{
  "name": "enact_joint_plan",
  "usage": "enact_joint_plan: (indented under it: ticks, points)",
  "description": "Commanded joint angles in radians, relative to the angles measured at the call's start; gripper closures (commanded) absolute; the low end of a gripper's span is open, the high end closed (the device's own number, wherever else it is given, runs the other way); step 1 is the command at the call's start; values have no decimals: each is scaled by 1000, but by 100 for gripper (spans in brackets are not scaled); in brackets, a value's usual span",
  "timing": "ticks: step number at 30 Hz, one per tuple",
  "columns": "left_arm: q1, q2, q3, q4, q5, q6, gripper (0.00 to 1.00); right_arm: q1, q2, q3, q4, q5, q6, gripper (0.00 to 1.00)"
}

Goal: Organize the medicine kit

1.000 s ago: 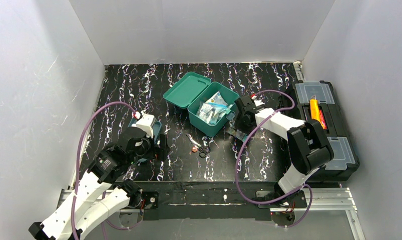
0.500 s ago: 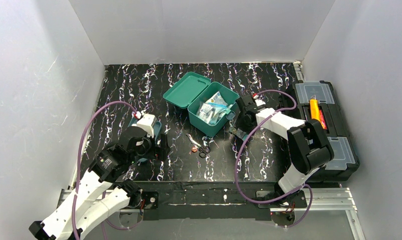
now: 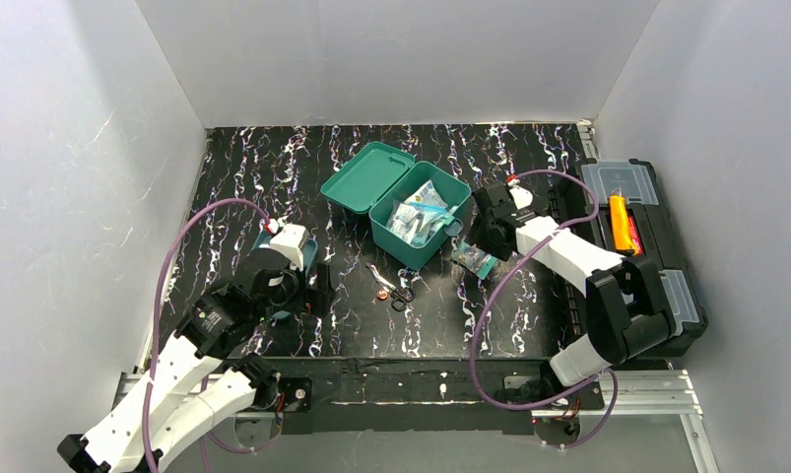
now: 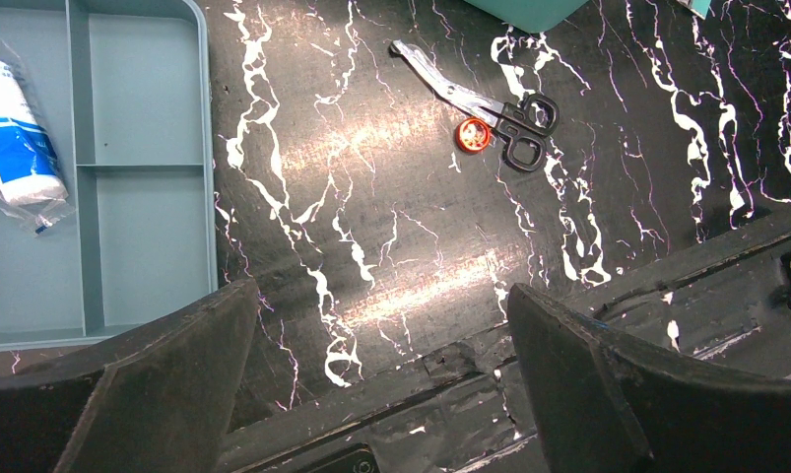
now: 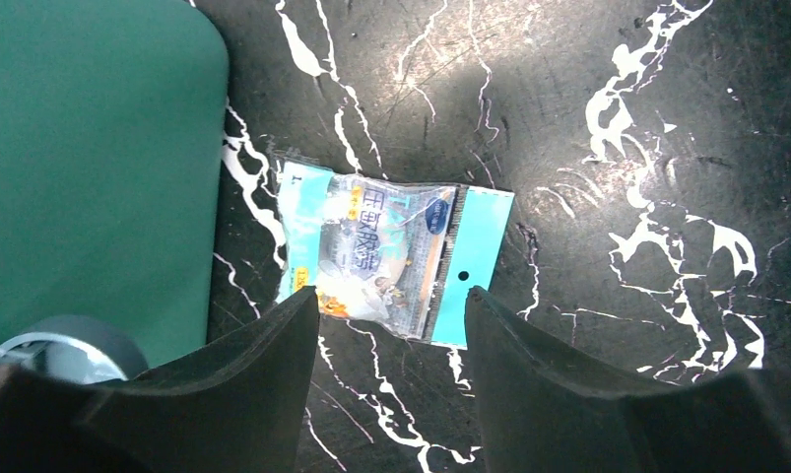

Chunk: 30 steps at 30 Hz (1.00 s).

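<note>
The right gripper point(image 5: 389, 307) hangs with its two black fingers point(image 5: 263, 374) set apart and nothing clamped between them. Just ahead of its fingertips, in line with the gap, a small clear sachet with pale blue ends and printed lettering point(image 5: 391, 256) lies flat on the black, white-veined marble-patterned tabletop point(image 5: 618, 118). The medicine kit point(image 5: 96, 148), a small teal-green plastic box with rounded corners, sits immediately to this gripper's left, close beside the sachet; whether the two touch cannot be told. Seen from above, the kit stands open, its lid point(image 3: 366, 179) thrown back on the side away from the gripper, with packets point(image 3: 418, 219) inside.

The left gripper point(image 4: 379, 296) has its jaws spread wide and empty over bare tabletop. To its left lies a blue-teal divided plastic tray point(image 4: 145, 99), with a white wrapped roll with blue print point(image 4: 12, 138) in its far-left compartment. Ahead and to its right lie silver scissors with black handles point(image 4: 480, 99), a small orange-red round item point(image 4: 473, 135) just beside the handles. The kit lies beyond the scissors, well ahead of this gripper.
</note>
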Motion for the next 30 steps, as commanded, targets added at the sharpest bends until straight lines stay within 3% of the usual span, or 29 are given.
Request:
enact_joint_plan:
  ticks: [1,21,30]
  points:
    - [4,0,-3,10,-2,1,2,-7,20,46,-30,39,-16,37]
    - [6,5,-5,13,7,4,2,-22,181,95,-13,-1,-47,40]
    - [4,10,-3,15,8,7,2,-22,239,54,-22,-47,-70,50]
